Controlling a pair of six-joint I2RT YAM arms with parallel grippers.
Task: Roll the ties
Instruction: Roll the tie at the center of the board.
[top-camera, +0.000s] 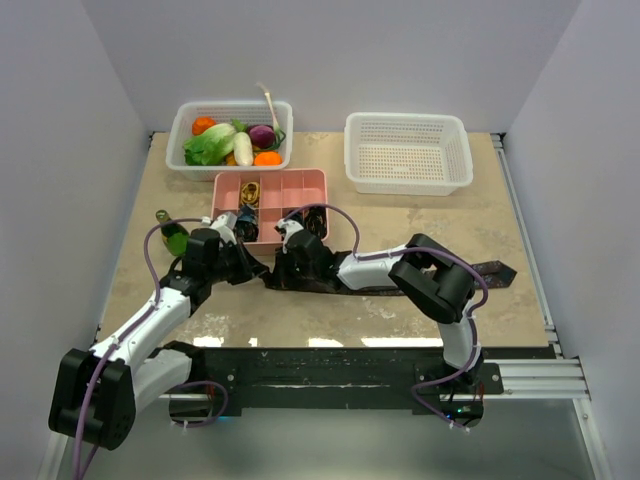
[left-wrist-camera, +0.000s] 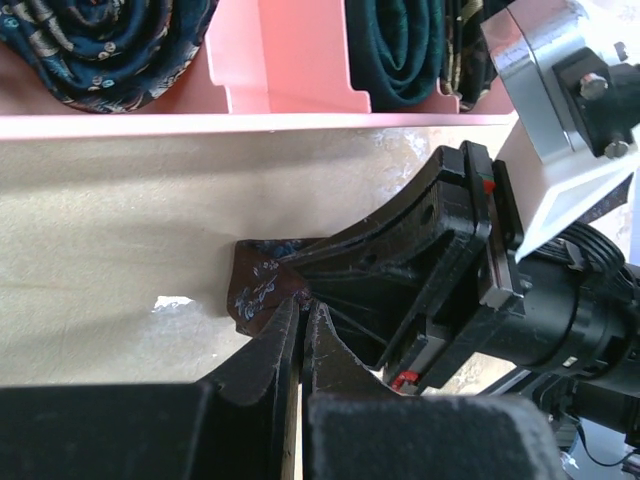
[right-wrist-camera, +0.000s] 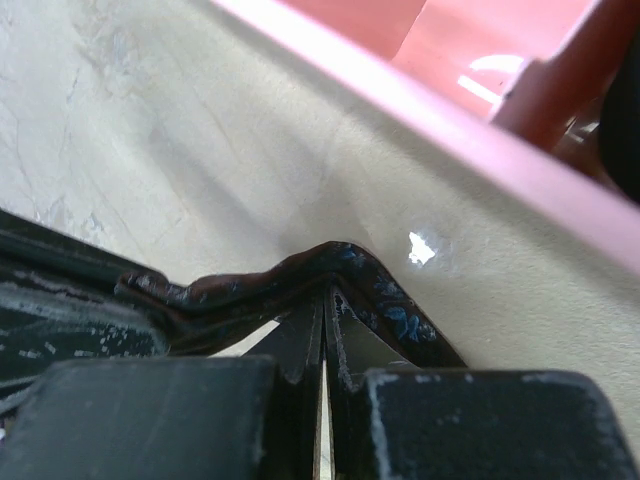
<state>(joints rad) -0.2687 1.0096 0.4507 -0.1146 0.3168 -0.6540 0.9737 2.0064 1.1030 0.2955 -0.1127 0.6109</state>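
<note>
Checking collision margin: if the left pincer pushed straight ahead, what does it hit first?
Left pincer, shut on the end of the dark maroon patterned fabric tie, points across the beige tabletop at the near wall of the pink plastic compartment tray. That wall likely comes first; depth is unclear.

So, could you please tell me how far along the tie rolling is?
Done: rolled ties sit in the pink tray. In hand: both the left claw and right claw pinch one end of a dark tie. Remaining: it lies flat, unrolled, then needs traying.
</note>
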